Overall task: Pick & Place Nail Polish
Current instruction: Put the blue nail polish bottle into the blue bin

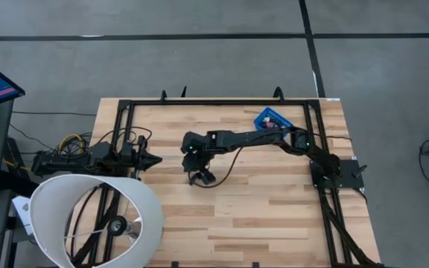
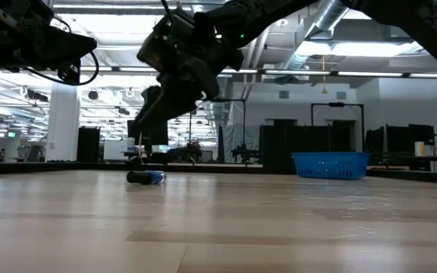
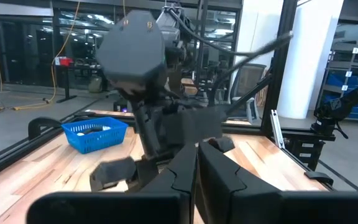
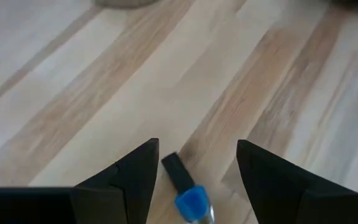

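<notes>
Between our right gripper's (image 4: 194, 171) spread fingers, a blue nail polish bottle (image 4: 188, 193) lies on its side mid-table, not yet gripped. The blue bin (image 1: 274, 120) sits near the far right corner, its contents unclear. Our left gripper (image 1: 144, 160) waits at the left edge; we cannot tell its state.

A small blue nail polish bottle with a dark cap (image 4: 188, 191) lies on its side on the pale wooden counter (image 1: 259, 208), below the right gripper (image 4: 194, 171), its jaws apart; a blue plastic basket (image 1: 272, 120) sits well apart, toward the far right corner.
</notes>
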Action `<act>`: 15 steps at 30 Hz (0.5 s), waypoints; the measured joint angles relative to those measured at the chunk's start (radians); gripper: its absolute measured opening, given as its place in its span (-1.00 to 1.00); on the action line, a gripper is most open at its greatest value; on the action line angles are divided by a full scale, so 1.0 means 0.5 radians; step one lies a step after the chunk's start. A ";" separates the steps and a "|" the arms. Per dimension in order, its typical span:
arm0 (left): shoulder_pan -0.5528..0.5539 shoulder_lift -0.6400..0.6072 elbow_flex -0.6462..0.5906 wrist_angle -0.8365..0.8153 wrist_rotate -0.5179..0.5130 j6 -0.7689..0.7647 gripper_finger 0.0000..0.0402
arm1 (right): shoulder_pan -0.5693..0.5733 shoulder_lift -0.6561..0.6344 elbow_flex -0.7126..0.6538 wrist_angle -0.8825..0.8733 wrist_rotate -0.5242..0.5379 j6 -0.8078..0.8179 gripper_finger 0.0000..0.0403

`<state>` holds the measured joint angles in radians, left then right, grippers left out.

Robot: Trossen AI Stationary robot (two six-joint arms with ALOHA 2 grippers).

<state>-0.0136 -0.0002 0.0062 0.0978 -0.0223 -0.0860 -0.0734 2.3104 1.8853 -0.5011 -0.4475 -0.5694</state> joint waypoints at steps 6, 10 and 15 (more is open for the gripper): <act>0.000 0.000 0.000 0.000 0.001 0.000 -0.94 | -0.014 0.004 -0.009 -0.004 0.002 -0.089 0.04; 0.000 0.000 0.000 0.001 0.001 -0.001 -0.94 | -0.016 0.063 0.000 0.064 0.005 -0.132 0.04; 0.000 0.000 -0.001 0.000 0.001 0.000 -0.94 | -0.013 0.155 0.003 0.086 0.002 -0.109 0.04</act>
<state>-0.0135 -0.0002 0.0059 0.0978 -0.0219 -0.0860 -0.0799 2.3878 1.8869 -0.4583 -0.4465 -0.6239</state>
